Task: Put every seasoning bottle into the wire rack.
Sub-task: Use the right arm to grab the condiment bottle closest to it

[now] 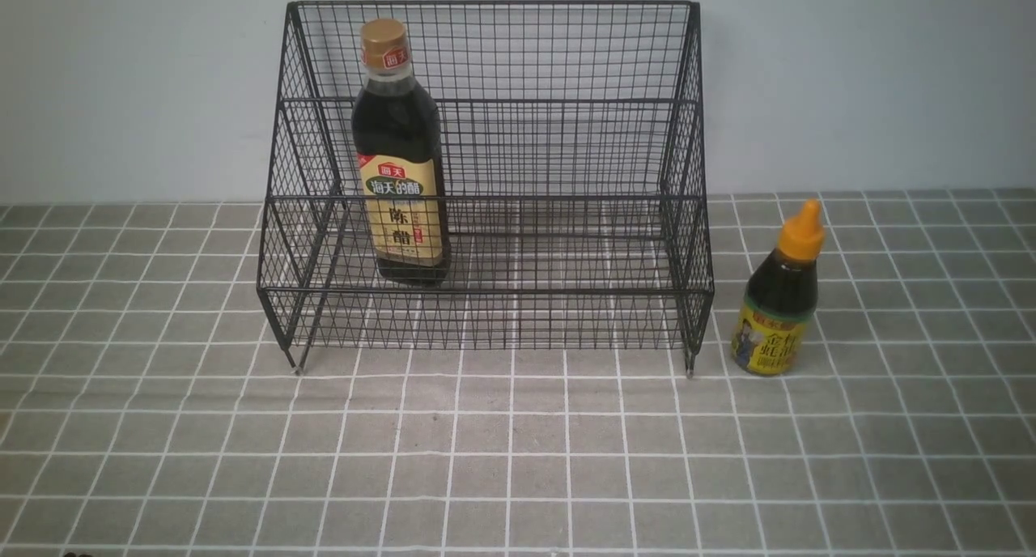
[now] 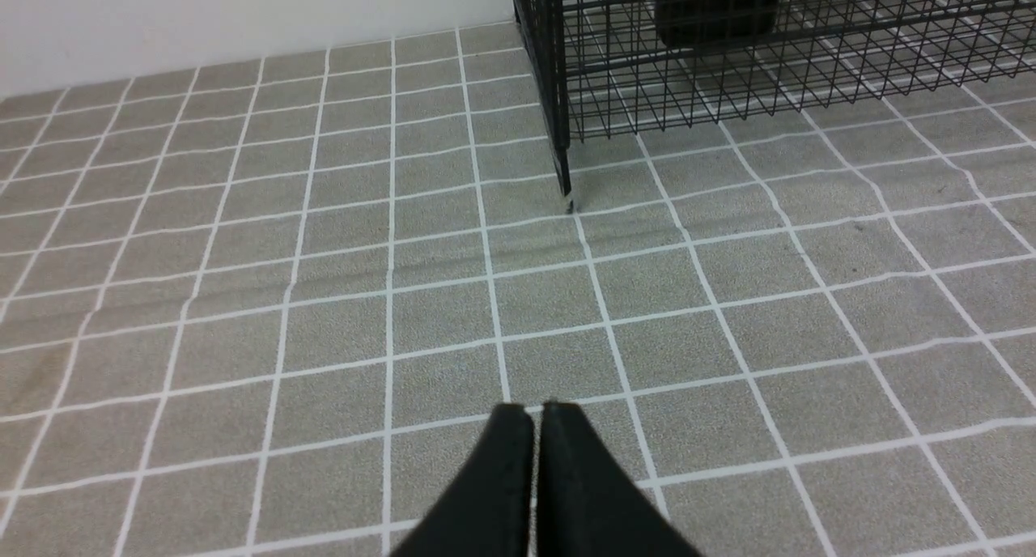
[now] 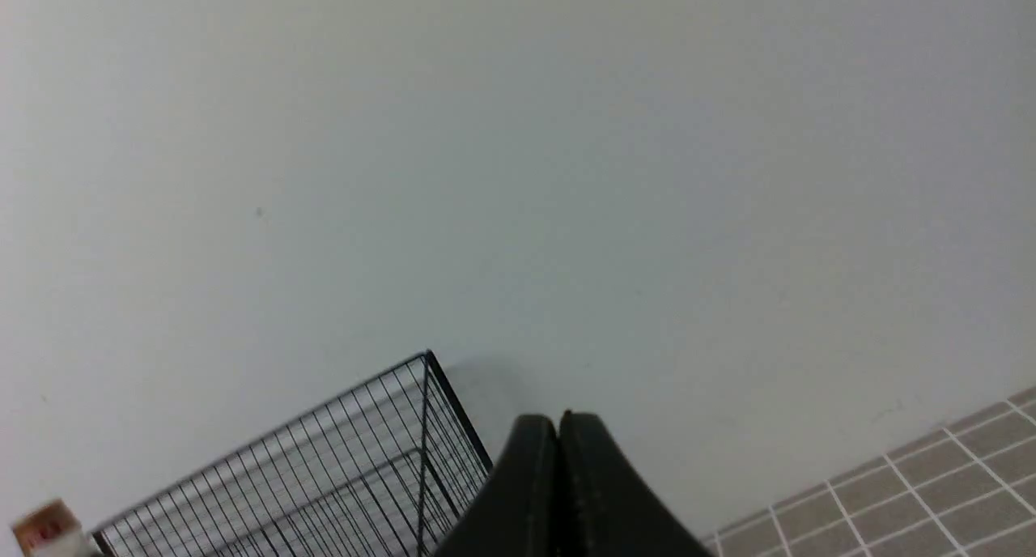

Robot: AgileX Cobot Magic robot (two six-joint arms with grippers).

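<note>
Standing right of the rack (image 1: 684,241): small bottle (image 1: 781,298).
Likely light, slippery; hold its dark body. Left gripper (image 2: 536,415), right gripper (image 3: 558,423) closed, empty.

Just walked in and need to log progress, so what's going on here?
Nothing is being handled right now. The tall gold-capped bottle stands upright on the lower tier of the wire rack, toward its left. The short orange-capped bottle stands on the table beside the rack's right end, outside it. The left gripper and right gripper are both shut and empty.
</note>
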